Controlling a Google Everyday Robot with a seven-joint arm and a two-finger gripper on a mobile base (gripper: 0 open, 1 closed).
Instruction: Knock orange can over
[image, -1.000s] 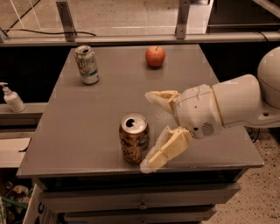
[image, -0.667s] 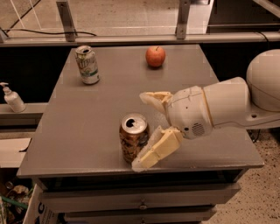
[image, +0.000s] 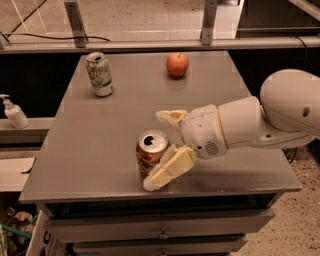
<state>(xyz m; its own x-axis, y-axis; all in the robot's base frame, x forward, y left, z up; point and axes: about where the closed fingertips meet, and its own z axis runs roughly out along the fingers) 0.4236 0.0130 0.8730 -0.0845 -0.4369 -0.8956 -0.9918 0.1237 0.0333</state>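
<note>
The orange can (image: 149, 155) stands upright near the front edge of the grey table (image: 100, 130), its silver pull-tab top facing up. My gripper (image: 161, 150) reaches in from the right at the can's right side. Its fingers are spread apart. The near finger (image: 169, 169) lies against the can's front right side. The far finger (image: 171, 117) sits behind and to the right of the can, apart from it. The can is not gripped.
A white-and-green can (image: 100, 74) stands at the table's back left. A round orange-red apple (image: 177, 64) sits at the back centre. A soap dispenser (image: 14, 112) stands on a ledge left of the table. Drawers run under the table's front edge.
My gripper and arm have moved left toward the orange can. The near finger now rests against the can. The can still stands upright in the same place.
</note>
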